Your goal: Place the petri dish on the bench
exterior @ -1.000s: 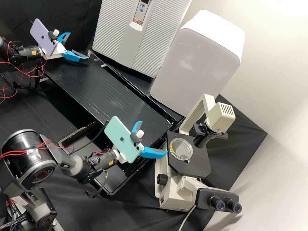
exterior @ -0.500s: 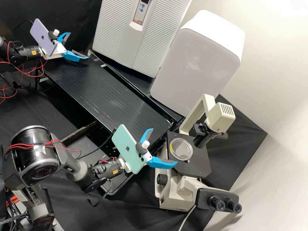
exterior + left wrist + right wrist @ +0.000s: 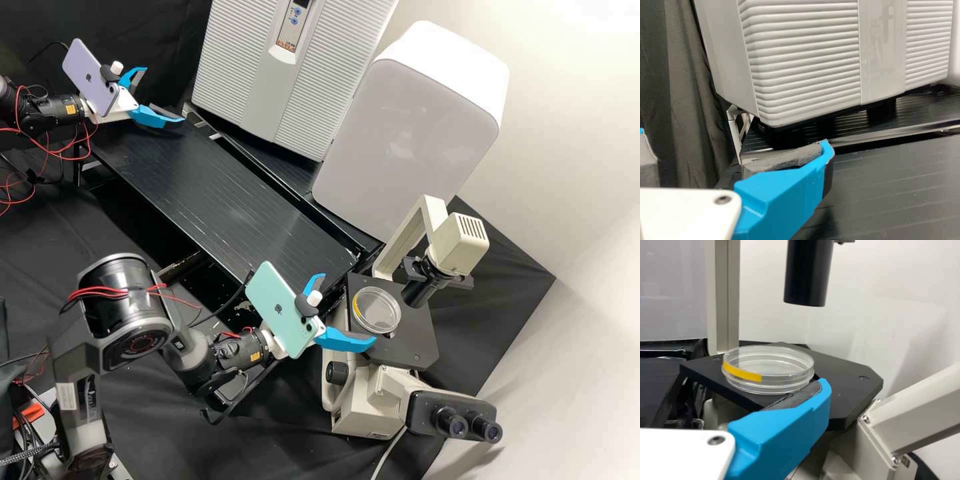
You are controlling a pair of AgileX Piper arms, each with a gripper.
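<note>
Bright light washes the smooth white wall (image 3: 573,100). A soft sheen crosses the flat black table (image 3: 220,193).

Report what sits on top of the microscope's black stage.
A clear petri dish with a yellow strip. In the right wrist view, the right gripper hides part of the stage.

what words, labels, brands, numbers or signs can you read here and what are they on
No word, brand or number is readable.
White ribbed cabinet: orange print, too small.
Mint-green phone, lilac phone: dark logo each, no legible words.
Clear round petri dish: yellow strip, no legible writing.
</note>
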